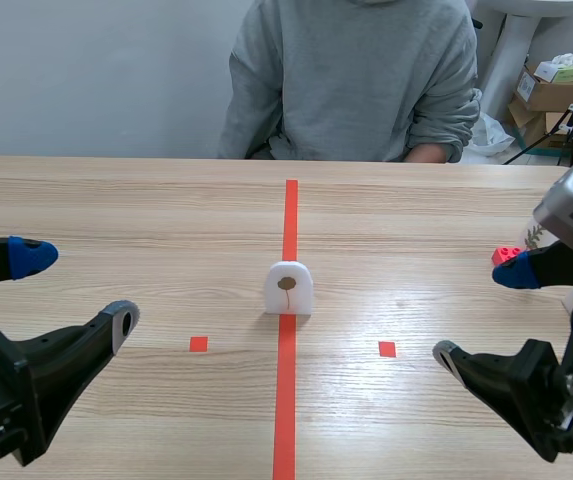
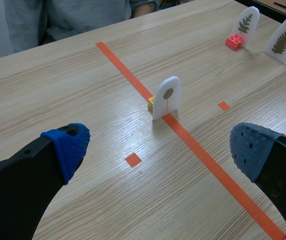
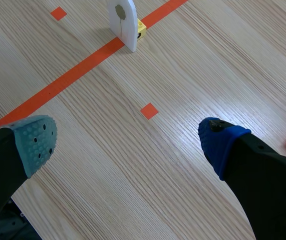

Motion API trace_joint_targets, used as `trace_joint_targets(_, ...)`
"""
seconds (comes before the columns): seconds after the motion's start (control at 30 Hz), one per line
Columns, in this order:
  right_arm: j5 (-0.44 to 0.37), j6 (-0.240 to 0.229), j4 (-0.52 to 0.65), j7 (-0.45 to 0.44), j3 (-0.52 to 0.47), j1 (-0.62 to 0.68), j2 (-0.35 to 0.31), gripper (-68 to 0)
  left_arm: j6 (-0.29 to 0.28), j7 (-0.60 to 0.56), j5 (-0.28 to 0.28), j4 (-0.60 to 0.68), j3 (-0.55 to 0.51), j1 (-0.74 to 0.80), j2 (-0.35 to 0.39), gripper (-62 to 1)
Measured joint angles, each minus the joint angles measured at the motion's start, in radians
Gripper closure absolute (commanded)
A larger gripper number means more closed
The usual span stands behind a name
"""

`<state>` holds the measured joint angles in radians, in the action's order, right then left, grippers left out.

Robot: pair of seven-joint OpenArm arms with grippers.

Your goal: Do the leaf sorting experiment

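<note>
White plastic with a round brown leaf printed on it, a small leaf card (image 1: 288,287) is standing upright on the red tape line (image 1: 286,420) in the middle of the counter (image 1: 146,210), about halfway between the near and far edges. A yellow brick (image 2: 151,103) is propping it from behind. Its broad face is looking toward the near edge, so its width is running across the counter and its thin edges are pointing toward the left and right edges. The left pincer (image 1: 76,290) is hanging released near the near left corner with its fingers wide apart and nothing between them. The right pincer (image 1: 483,313) is hanging the same way near the near right corner, spread and holding nothing. The card is lying ahead of both and inward from each, on the line between them, and neither arm is looking clearly nearer. Either pincer is probably going to need to close across the card's thin edges or over its rounded top. Toward the far right corner, two more cards are standing: a fern card (image 2: 285,40) and a sprig card (image 2: 246,25) with a red brick (image 2: 235,41) at its foot, both on the right arm's side. A person in a grey sweatshirt (image 1: 356,80) is sitting at the far edge.
</note>
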<state>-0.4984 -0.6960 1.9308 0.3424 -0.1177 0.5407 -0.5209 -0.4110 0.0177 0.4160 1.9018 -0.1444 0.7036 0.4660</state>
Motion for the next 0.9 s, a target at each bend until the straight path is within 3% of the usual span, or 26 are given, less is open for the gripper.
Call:
trace_joint_targets(0.2,0.003,0.000,0.000,0.000,0.000,0.000,0.000,-57.7,-0.010,0.057,-0.002,-0.014,0.000,-0.055,0.000,-60.2)
trace_joint_targets(0.3,0.004,0.000,0.000,0.000,0.000,0.000,0.000,-57.7,-0.059,0.061,-0.008,-0.083,0.002,-0.138,0.003,-60.2)
trace_joint_targets(0.37,0.004,0.000,0.000,0.000,0.000,0.000,0.000,-57.7,-0.057,0.061,-0.008,-0.150,0.030,-0.202,0.021,-60.2)
trace_joint_targets(0.6,0.010,0.000,0.000,0.003,0.000,0.000,0.000,-57.7,-0.057,0.061,-0.037,-0.414,0.303,-0.497,0.108,-60.2)
trace_joint_targets(0.83,0.031,0.000,0.000,0.003,0.000,0.000,0.000,-57.7,-0.055,0.037,-0.060,-0.704,0.638,-0.835,0.095,-60.2)
trace_joint_targets(0.9,0.035,0.000,0.000,0.003,0.000,0.000,0.000,-57.7,-0.054,0.036,-0.097,-0.779,0.709,-0.917,0.069,-60.2)
